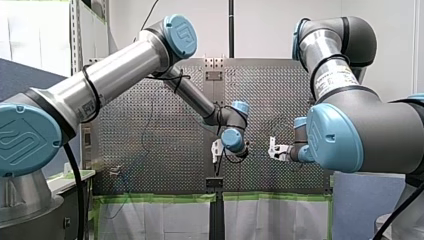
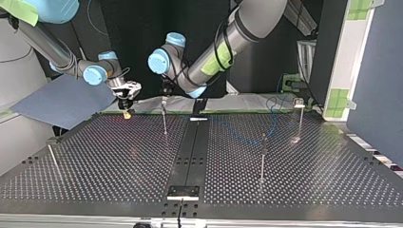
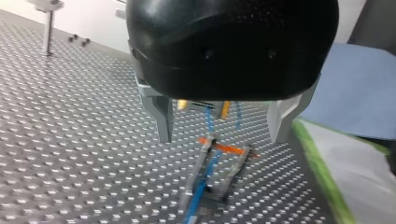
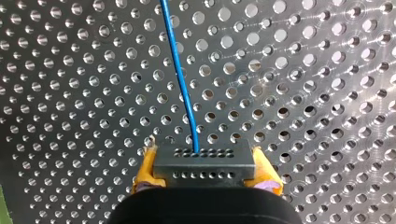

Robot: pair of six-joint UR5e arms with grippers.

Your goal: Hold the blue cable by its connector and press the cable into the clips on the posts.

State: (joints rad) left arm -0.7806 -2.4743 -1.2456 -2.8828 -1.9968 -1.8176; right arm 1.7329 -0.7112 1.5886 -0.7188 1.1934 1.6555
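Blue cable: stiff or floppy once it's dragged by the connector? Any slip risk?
Probably floppy: the blue cable is thin and bends gently as it leaves the connector, so it likely sags without tension. Likely light, so it should trail easily. Slip seems unlikely: the yellow pads clamp the connector's flat sides.

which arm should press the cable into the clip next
Probably left: my left claw hangs open just above the clip, with the cable passing there. My right claw is shut on the connector.
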